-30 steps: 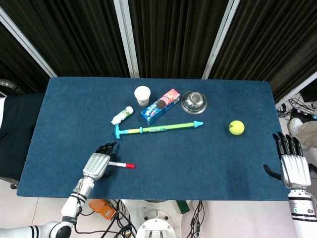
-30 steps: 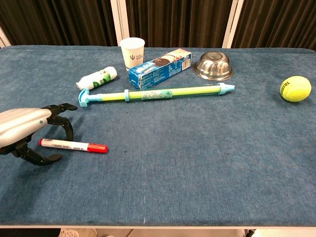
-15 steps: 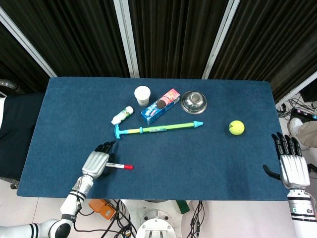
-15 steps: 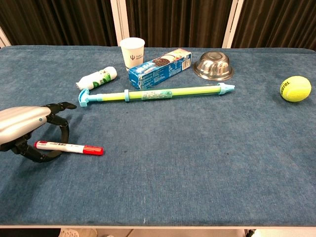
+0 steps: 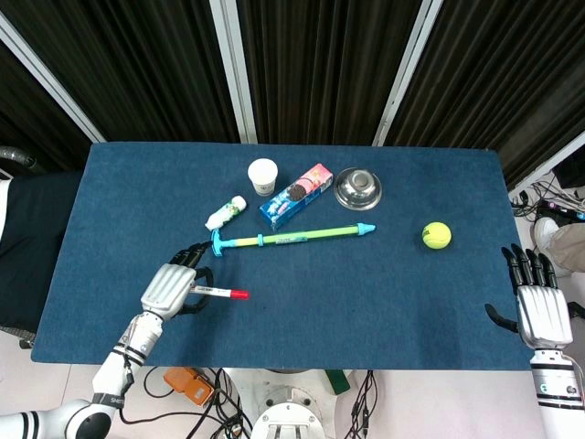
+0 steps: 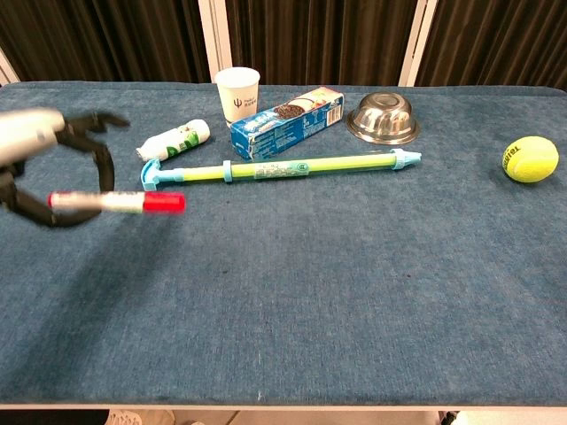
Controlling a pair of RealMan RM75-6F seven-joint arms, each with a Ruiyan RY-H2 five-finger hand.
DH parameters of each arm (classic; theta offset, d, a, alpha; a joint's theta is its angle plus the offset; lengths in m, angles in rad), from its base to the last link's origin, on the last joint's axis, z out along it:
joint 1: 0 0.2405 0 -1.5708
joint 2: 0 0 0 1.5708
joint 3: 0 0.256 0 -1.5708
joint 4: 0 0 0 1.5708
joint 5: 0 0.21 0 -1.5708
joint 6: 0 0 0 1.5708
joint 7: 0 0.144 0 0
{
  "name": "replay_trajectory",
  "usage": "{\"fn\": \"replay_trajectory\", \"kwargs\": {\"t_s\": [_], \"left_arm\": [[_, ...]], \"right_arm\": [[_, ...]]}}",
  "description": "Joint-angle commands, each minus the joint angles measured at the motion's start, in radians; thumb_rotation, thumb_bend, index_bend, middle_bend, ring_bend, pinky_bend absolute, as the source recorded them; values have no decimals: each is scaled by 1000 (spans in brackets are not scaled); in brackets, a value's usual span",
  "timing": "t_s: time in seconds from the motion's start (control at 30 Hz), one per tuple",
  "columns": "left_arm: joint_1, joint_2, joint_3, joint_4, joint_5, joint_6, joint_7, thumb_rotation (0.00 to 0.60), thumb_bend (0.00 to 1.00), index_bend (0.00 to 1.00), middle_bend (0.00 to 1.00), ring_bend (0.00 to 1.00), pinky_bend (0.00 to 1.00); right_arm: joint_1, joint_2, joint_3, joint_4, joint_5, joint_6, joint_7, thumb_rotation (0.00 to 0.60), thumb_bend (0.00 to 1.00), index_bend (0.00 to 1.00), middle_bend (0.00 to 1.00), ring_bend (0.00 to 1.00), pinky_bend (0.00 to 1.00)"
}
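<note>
My left hand (image 5: 171, 287) (image 6: 40, 155) grips a white marker with a red cap (image 5: 219, 293) (image 6: 115, 202) and holds it level above the blue table (image 5: 366, 293), near the front left. The marker's red end points to the right. My right hand (image 5: 539, 306) rests at the table's front right edge, fingers spread and holding nothing; it shows only in the head view. A yellow tennis ball (image 5: 436, 235) (image 6: 530, 158) lies a little ahead of it, to its left.
Further back lie a long green and blue pump toy (image 5: 292, 239) (image 6: 279, 167), a small white bottle (image 5: 226, 213) (image 6: 173, 140), a paper cup (image 5: 262, 176) (image 6: 237, 93), a blue biscuit box (image 5: 295, 195) (image 6: 286, 121) and an upturned steel bowl (image 5: 357, 187) (image 6: 383, 116).
My left hand closed on the marker where it lay on the table and has lifted it up and slightly back. The right hand has stayed put.
</note>
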Motion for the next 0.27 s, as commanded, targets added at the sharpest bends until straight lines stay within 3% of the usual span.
{"fn": "replay_trajectory", "kwargs": {"t_s": [0.03,0.27], "left_arm": [[-33,122,-68,-107,-39,-63,-150,600,526,613,8,0,128],[-85,250,-155,-150,-103,-157,-342,600,523,613,8,0,128]], "right_arm": [[0,1,1,0,0,0,0,600,325,80,84,60,10],[-1,1,-1,0,-2,2,1,600,325,80,84,60,9]]}}
